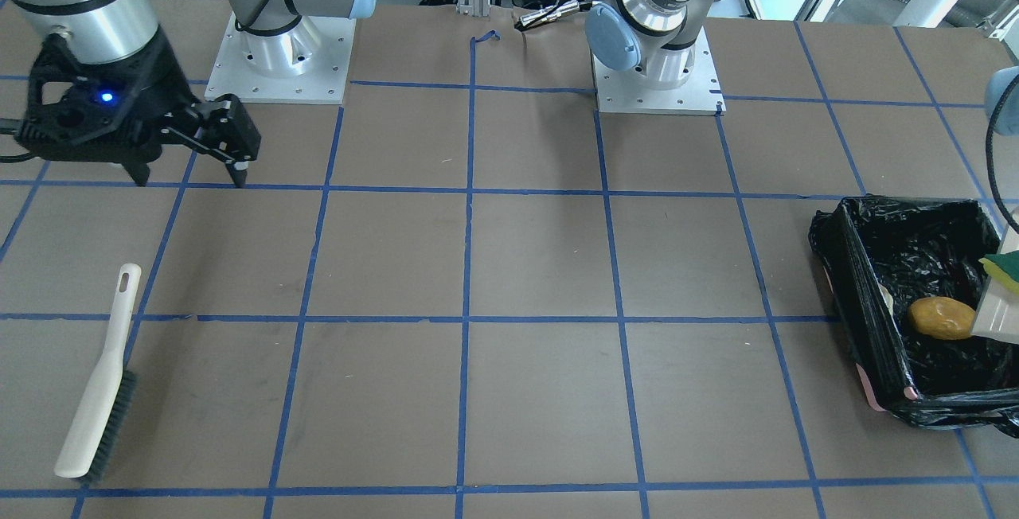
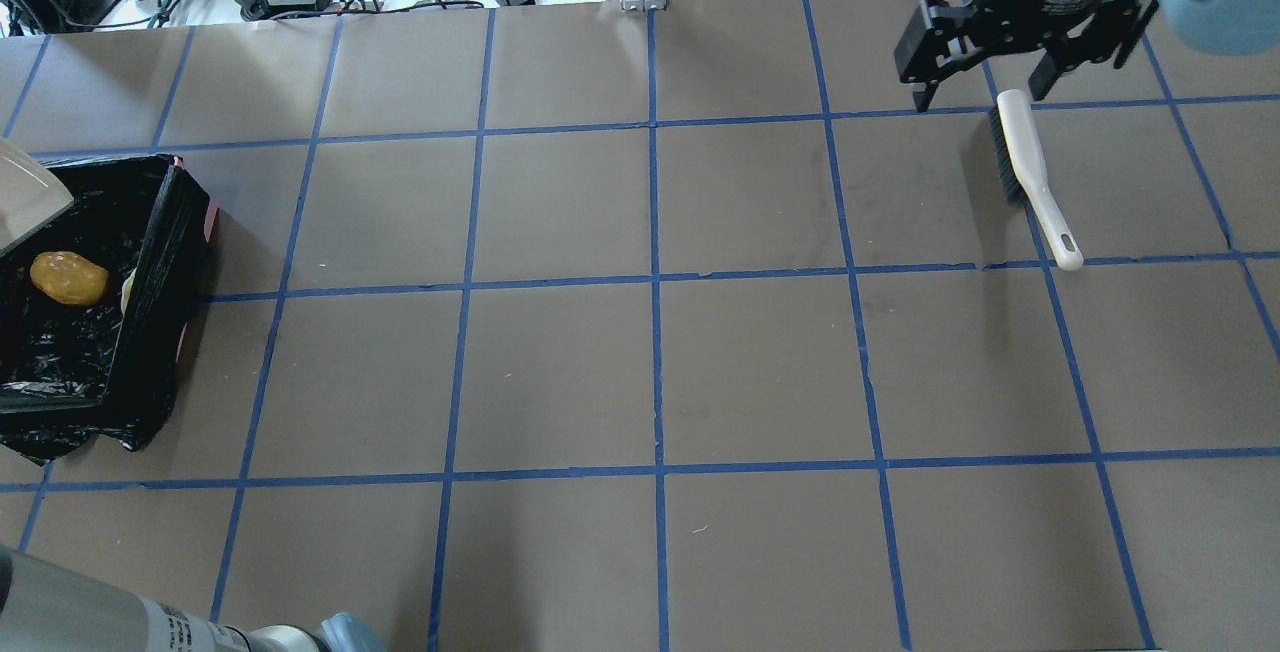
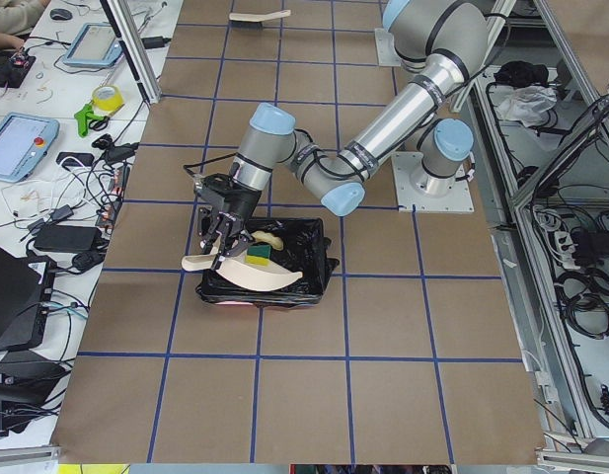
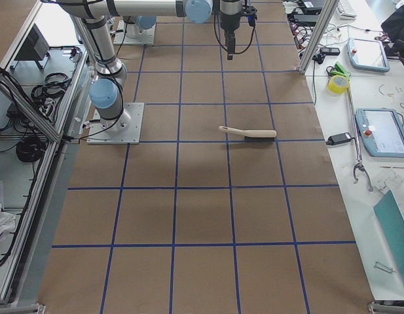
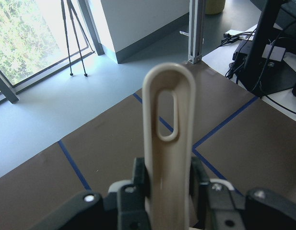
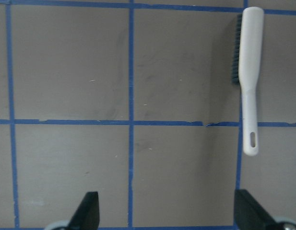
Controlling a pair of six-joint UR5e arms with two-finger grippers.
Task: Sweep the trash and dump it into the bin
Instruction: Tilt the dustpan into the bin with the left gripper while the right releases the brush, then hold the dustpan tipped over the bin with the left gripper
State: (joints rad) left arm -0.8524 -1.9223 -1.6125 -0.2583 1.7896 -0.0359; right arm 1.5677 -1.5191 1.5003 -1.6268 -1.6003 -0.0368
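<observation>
Left wrist-mounted view shows your left gripper [image 5: 168, 191] clamped on the dustpan [image 5: 168, 120], seemingly mid-dump over the bin [image 1: 872, 320], right gripper [image 1: 191, 177] spread empty; tip steeper to shed the sponge [image 1: 1005, 268].

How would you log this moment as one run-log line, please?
step: dump | left hand: shut on dustpan over bin | yellow-brown lump: in bin | right hand: open | brush: on table

The front-facing view's right edge cuts off the bin [image 1: 864, 296], leaving only a corner of the dustpan [image 1: 995, 312] and a sliver of the sponge wedge [image 1: 1005, 268]. Overhead, the bin's wall hides most of the croissant-like piece [image 2: 128, 290]. The left wrist view shows only the dustpan's handle. The right wrist view shows only the tips of the right gripper [image 6: 169, 213].
</observation>
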